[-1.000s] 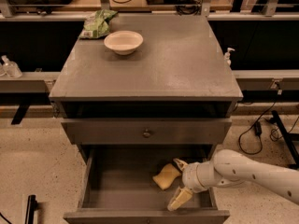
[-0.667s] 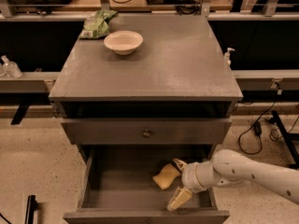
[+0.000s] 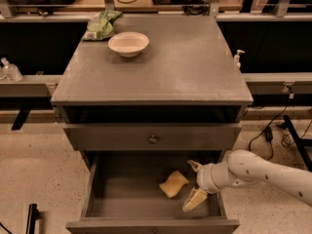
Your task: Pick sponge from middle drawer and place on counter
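The pale yellow sponge point(image 3: 173, 184) lies flat on the bottom of the open middle drawer point(image 3: 122, 194), right of its centre. My gripper point(image 3: 194, 184) reaches in from the right on a white arm and sits inside the drawer just right of the sponge. Its cream fingers point(image 3: 195, 199) are spread apart, one toward the drawer's back and one toward its front, and hold nothing. The dark grey counter point(image 3: 185, 67) is the cabinet top above.
A cream round bowl point(image 3: 128, 43) and a green plastic bag point(image 3: 101, 25) sit at the counter's back left. A closed drawer panel with a round knob point(image 3: 153, 139) is above the open drawer. Cables point(image 3: 268, 133) lie on the floor at right.
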`<state>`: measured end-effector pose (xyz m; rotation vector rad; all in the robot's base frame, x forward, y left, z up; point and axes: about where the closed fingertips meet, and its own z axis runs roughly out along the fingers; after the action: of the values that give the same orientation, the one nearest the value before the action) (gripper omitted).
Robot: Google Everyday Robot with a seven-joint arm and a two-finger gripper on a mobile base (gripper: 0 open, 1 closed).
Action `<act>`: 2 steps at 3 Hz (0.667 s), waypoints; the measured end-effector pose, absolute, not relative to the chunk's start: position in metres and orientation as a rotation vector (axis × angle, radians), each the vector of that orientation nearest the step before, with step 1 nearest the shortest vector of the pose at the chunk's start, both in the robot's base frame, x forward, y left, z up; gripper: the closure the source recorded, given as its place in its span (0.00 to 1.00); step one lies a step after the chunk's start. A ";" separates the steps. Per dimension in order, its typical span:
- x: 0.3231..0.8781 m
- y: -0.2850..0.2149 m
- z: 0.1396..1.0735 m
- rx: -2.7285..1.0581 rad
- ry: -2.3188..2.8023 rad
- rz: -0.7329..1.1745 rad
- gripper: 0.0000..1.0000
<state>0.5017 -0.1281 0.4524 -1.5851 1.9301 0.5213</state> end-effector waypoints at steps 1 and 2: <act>0.520 -0.145 0.422 -1.581 1.923 0.523 0.00; 0.531 -0.141 0.401 -1.605 1.925 0.514 0.00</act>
<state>0.5310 -0.1414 0.4009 -1.6051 1.9249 0.5144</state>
